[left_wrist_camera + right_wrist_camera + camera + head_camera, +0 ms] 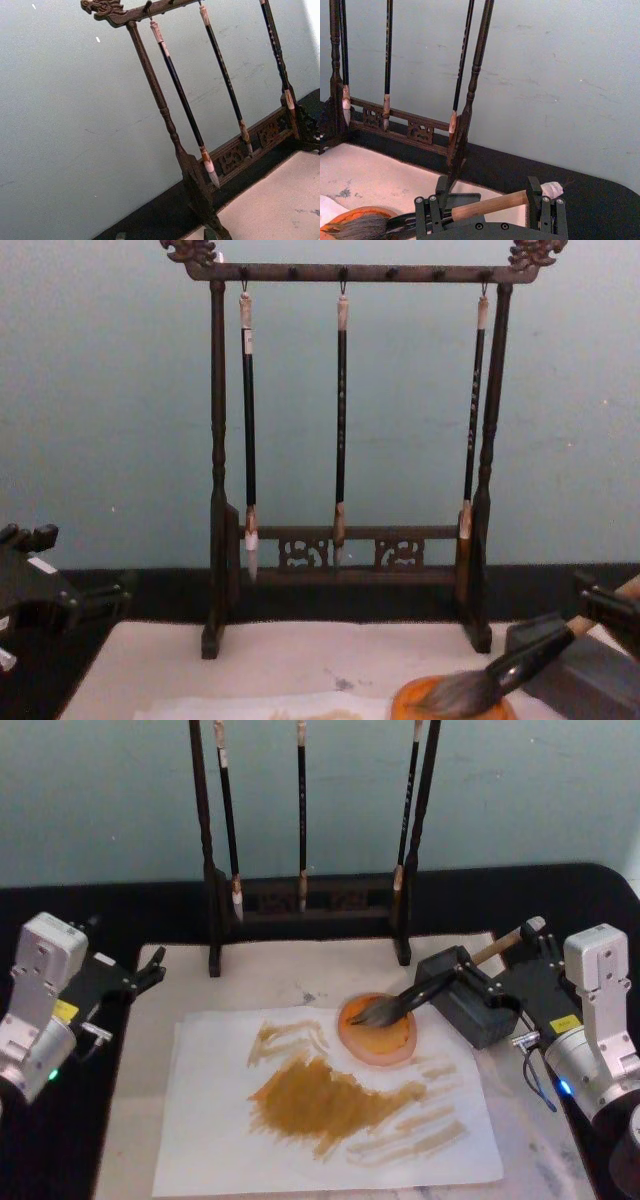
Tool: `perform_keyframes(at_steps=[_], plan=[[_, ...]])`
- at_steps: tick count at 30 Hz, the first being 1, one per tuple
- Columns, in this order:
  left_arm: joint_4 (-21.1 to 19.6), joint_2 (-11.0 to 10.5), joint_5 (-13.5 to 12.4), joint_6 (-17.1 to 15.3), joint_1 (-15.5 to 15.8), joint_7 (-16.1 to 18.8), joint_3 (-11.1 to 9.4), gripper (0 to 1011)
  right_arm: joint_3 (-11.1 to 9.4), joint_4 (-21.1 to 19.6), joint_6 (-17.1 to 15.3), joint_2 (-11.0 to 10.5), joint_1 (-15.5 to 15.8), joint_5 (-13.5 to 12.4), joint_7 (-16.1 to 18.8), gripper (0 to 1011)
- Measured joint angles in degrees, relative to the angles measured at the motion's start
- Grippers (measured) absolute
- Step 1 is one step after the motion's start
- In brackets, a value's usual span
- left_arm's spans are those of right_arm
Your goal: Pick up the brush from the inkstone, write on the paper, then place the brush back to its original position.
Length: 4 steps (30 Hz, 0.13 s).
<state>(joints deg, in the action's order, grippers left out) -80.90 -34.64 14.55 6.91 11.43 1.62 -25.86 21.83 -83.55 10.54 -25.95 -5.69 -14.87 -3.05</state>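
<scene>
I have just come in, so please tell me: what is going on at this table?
The right gripper is open and empty near the wooden handle of the brush, whose hairs rest on the orange dish. The paper already carries brown strokes. The left gripper sits idle at the mat's left edge.

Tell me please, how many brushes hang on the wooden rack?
3. One thin brush hangs near the left post of the rack, one in the middle, and one beside the right post. The thick brush lies apart, over the orange dish.
</scene>
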Motion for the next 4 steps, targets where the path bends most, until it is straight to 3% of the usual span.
perform_keyframes(at_steps=[4], plan=[[0.0,0.0,0.0,0.0,0.0,0.0,0.0,1009,0.0,0.0,0.0,0.0,0.0,0.0,0.0,1000]])
